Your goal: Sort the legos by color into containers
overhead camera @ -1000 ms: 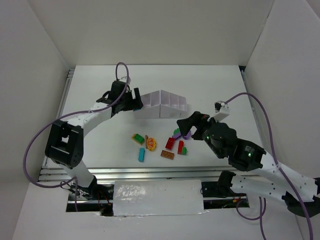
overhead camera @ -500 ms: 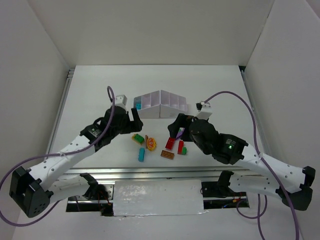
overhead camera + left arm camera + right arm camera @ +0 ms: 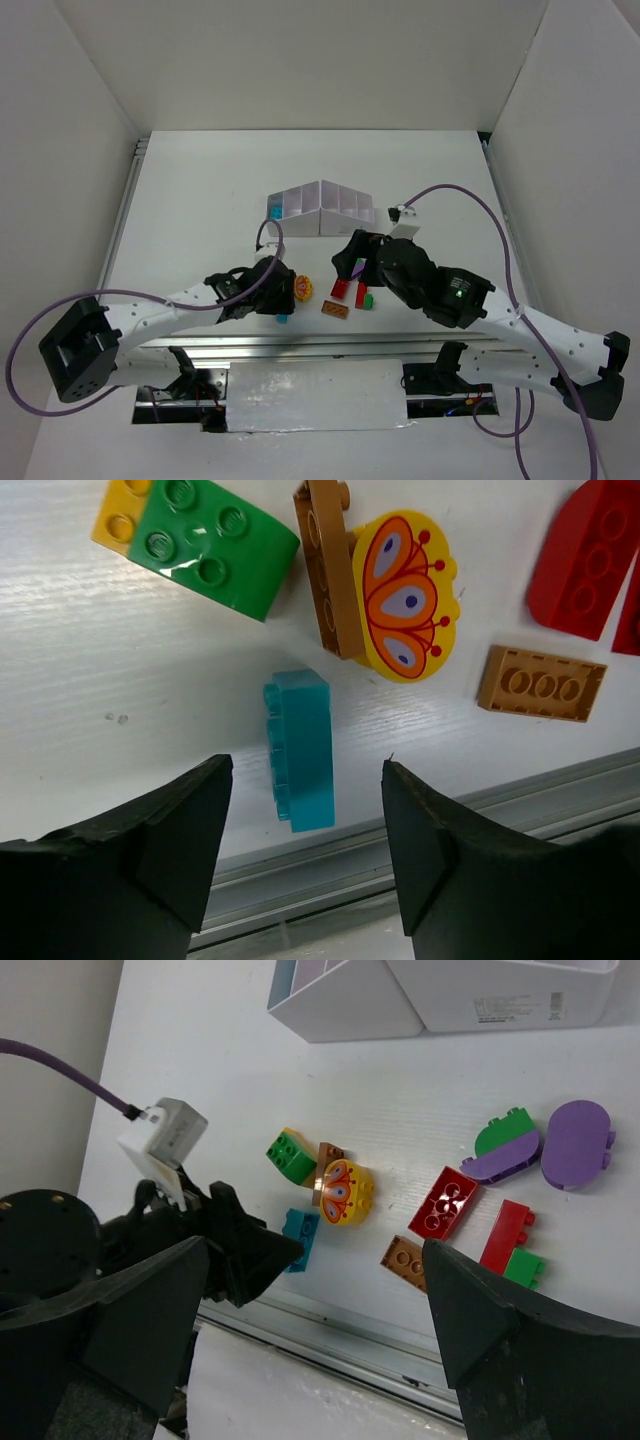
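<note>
legos (image 3: 341, 289) lie loose on the surface (image 3: 200, 200) near the white tray (image 3: 325, 210), the teal brick (image 3: 298, 750) between the parted jaws of the left tool (image 3: 305, 815). it looks light, rigid and slick, best pinched across its long sides; the right tool (image 3: 310, 1260) hangs spread, empty.

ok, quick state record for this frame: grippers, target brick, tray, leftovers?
left gripper: open, straddling loose teal brick, no contact
right gripper: open, empty
tray: behind the pile, sorted teal brick in its left-end compartment
unsorted: red brick, purple piece, butterfly piece, others
</note>
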Available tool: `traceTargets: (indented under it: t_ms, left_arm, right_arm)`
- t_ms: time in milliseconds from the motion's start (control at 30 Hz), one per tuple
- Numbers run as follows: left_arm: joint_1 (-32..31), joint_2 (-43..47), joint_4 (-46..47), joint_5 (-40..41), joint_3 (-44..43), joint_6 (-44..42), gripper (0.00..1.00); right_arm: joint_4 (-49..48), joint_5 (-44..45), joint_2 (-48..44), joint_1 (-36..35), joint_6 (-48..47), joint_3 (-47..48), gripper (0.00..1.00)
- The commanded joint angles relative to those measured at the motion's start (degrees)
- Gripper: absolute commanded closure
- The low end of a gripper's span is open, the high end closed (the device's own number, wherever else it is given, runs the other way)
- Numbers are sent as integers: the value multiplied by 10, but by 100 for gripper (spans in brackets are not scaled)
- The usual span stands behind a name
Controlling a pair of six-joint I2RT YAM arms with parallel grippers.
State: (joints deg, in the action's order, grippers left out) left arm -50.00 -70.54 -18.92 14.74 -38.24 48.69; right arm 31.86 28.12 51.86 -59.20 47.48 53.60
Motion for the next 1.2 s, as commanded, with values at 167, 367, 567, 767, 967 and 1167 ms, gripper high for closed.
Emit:
traceTargets:
  t_ms: [167, 367, 567, 767, 967, 1167]
  left_arm:
    - [-28, -57, 3, 58, -20, 35, 39]
    - [-31, -94, 20, 53, -22, 29, 52]
    - [-53, -92, -1, 69, -40, 33, 100]
    - [-90, 40, -125, 125, -118, 36, 100]
    - [28, 46, -150, 151, -220, -59, 100]
    - [188, -132, -130, 81, -372, -185, 100]
  right_arm:
    - [0, -8, -11, 2, -3, -1, 6]
    - [-1, -6, -13, 2, -9, -1, 6]
    - [4, -3, -14, 3, -13, 3, 6]
    - [19, 22, -26, 2, -13, 7, 6]
    - [8, 20, -33, 17, -26, 10, 5]
    - [10, 4, -19, 25, -34, 21, 6]
